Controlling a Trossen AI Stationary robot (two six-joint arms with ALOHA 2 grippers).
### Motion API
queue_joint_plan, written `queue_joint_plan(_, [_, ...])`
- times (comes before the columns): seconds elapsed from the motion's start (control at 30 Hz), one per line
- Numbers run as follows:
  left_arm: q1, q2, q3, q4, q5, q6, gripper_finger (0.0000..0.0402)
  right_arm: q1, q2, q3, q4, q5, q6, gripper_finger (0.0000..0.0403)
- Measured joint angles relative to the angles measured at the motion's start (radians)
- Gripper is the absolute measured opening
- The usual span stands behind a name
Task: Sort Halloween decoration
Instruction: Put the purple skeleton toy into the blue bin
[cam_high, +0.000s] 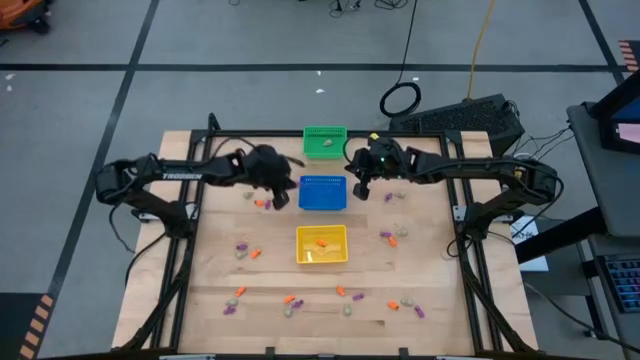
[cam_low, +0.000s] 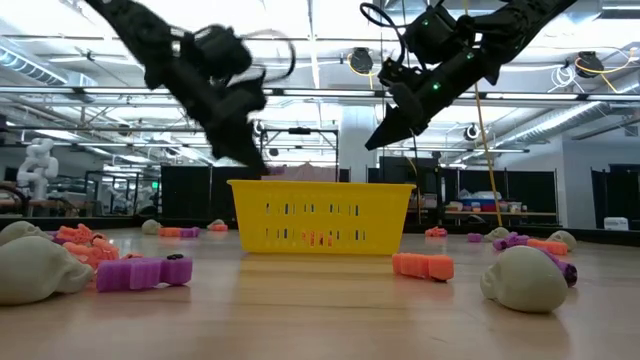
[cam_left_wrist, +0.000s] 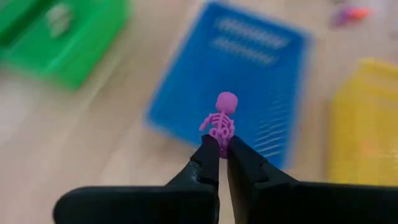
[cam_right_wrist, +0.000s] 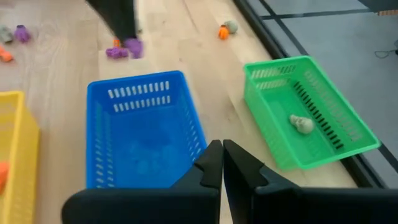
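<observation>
My left gripper (cam_left_wrist: 222, 151) pinches a purple skeleton (cam_left_wrist: 219, 122) just short of the blue basket (cam_left_wrist: 249, 87); I should carry it over the middle before letting go, while my right gripper (cam_right_wrist: 222, 163) waits pressed together, empty.

left gripper (cam_left_wrist: 222, 157) pinched closed, right gripper (cam_right_wrist: 222, 163) closed, both raised.

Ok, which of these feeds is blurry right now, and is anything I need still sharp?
Left wrist view: the blue basket and green basket are smeared, but the purple skeleton in the left gripper stays sharp. Low view: both arms blur against bright ceiling lights. Right wrist view: mostly clear, the pale skull readable in the green basket. High view: sharp.
</observation>
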Motion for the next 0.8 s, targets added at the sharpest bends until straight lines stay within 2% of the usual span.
queue_joint_plan(0.1, [-0.072, 0.031, 0.056, -0.003, -0.045, -0.004, 0.0008, 0.013, -0.014, 0.0, -0.037, 0.001, 0.002, 0.0])
queue_joint_plan(0.2, [-0.099, 0.084, 0.121, -0.003, -0.047, -0.004, 0.0008, 0.023, -0.037, 0.002, -0.076, 0.003, 0.012, 0.0])
queue_joint_plan(0.53, [-0.087, 0.359, 0.338, -0.13, -0.056, 0.06, 0.0008, 0.025, -0.097, 0.002, -0.15, 0.004, 0.016, 0.0])
queue_joint_plan(0.8, [-0.07, 0.477, 0.403, -0.18, -0.077, 0.076, 0.0008, 0.025, -0.097, 0.001, -0.16, 0.004, -0.001, 0.0])
